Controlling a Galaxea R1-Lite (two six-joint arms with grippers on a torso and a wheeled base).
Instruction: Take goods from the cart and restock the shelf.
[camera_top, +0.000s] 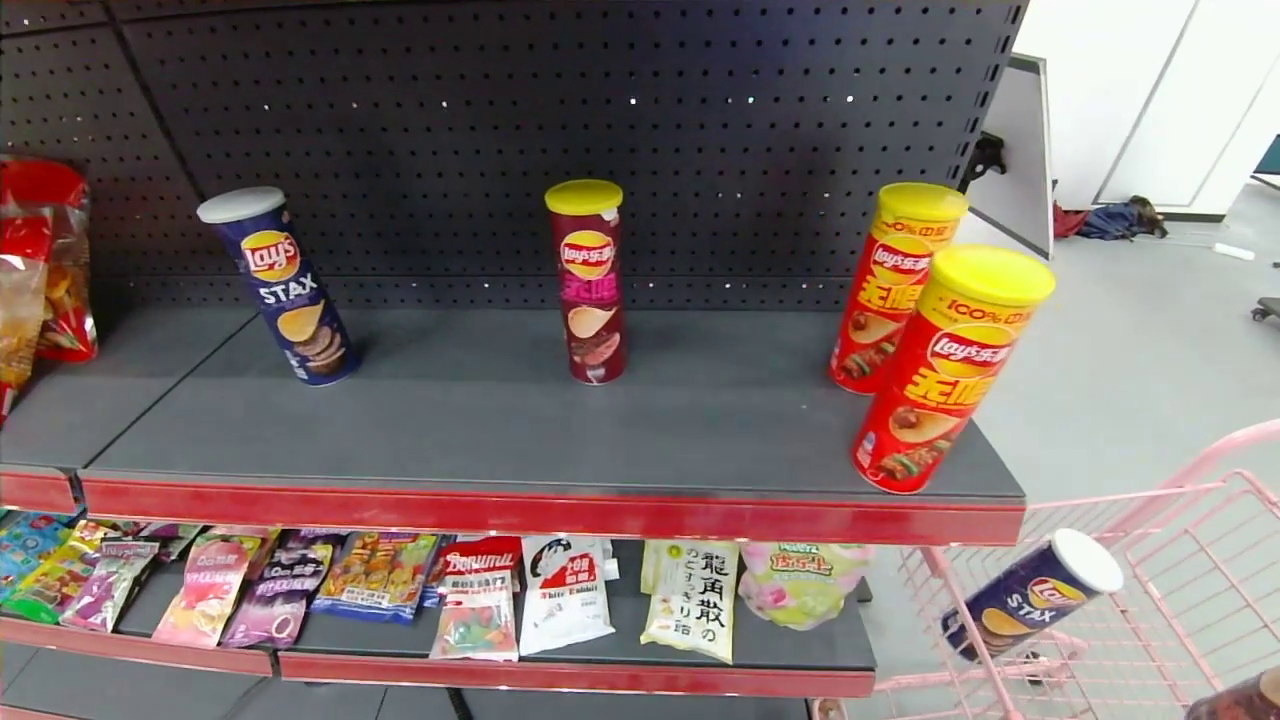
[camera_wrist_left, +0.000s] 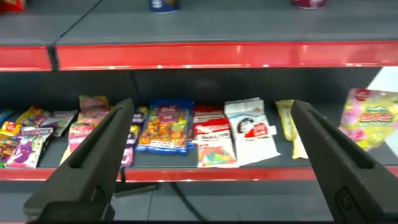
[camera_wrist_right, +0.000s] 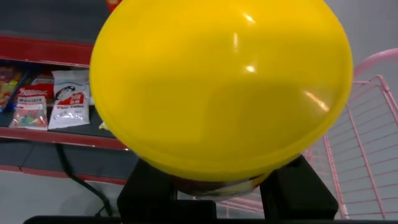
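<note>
Four cans stand on the top shelf: one blue can, one maroon can, two red cans. A second blue can lies in the pink cart. The left fingers gape wide, empty; the right fingers clamp a yellow-lidded can.

A shop — pegboard shelf of snacks, pink cart.

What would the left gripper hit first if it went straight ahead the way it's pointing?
The left gripper, open, points at the lower shelf; it would probably first meet the red and white snack packets lying there. Nothing shows in between, though depth is unclear.
</note>
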